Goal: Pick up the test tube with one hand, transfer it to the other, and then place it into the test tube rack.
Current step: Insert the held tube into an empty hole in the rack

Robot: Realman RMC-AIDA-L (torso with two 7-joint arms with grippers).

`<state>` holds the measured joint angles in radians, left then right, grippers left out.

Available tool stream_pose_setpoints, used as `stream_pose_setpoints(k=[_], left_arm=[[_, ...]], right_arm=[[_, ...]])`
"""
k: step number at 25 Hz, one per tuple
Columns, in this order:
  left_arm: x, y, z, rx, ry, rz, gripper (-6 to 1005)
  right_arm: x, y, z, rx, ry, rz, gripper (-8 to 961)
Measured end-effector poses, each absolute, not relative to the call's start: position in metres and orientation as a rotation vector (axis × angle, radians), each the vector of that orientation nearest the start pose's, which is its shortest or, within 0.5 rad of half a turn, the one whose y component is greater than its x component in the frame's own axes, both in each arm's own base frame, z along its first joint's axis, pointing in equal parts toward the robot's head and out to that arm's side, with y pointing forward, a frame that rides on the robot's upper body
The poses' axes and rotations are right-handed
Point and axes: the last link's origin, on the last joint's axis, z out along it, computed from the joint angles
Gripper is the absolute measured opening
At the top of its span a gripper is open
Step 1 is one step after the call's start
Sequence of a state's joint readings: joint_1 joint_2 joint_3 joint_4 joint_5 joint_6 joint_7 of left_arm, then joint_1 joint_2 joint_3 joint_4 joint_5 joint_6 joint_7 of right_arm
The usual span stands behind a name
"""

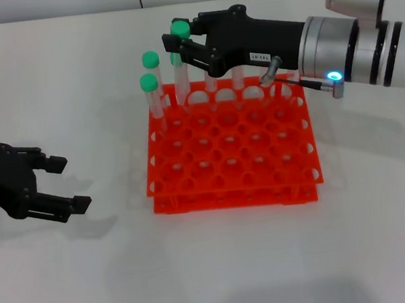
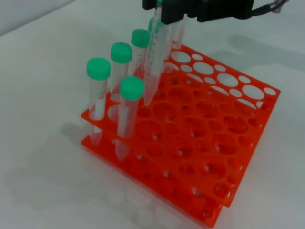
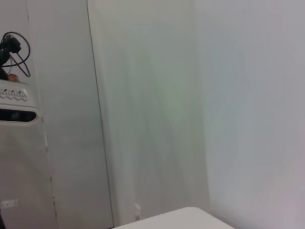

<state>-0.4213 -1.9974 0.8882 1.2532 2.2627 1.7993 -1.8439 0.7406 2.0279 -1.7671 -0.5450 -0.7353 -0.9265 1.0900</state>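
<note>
Head view: right gripper (image 1: 184, 45) over the far left corner of the test tube rack (image 1: 235, 192), fingers clamped on the test tube (image 1: 179, 52) just under its green cap; left gripper (image 1: 63, 183) parked above the counter (image 1: 223, 266), fingers apart, empty. Left wrist view: tube tip at a hole beside the standing tubes (image 2: 129, 114); best kept vertical, lowered straight, released only once seated. Right wrist view: wall, a white table corner and part of a device with cables.
</note>
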Motion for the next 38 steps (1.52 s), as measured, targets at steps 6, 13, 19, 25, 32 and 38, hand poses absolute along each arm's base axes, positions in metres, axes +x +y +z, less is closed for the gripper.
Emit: stream_pose_setpoints(k=[6,13,19,25,32,38], left_arm=[[-0.259,0.31,0.081,-2.855,-0.701,0.005,883],[-0.259,0.31,0.081,-2.856,-0.698,0.005,883],[-0.258,0.311,0.081,-2.858,-0.695,0.004,883],[-0.258,0.311,0.08,-2.859,-0.694,0.002,883],[-0.259,0.312,0.077,-2.87,-0.695,-0.005,883],[-0.259,0.312,0.077,-2.868,-0.693,-0.007,883]], right_arm=[[0.129,0.397,-0.076,-2.568,0.322,0.923,282],[0.132,0.396,-0.078,-2.578,0.324,0.906,284],[0.131,0.395,-0.081,-2.584,0.33,0.899,285],[0.127,0.397,-0.082,-2.584,0.32,0.898,287],[0.128,0.401,-0.082,-2.571,0.326,0.866,289],[0.128,0.4,-0.084,-2.577,0.324,0.859,291]])
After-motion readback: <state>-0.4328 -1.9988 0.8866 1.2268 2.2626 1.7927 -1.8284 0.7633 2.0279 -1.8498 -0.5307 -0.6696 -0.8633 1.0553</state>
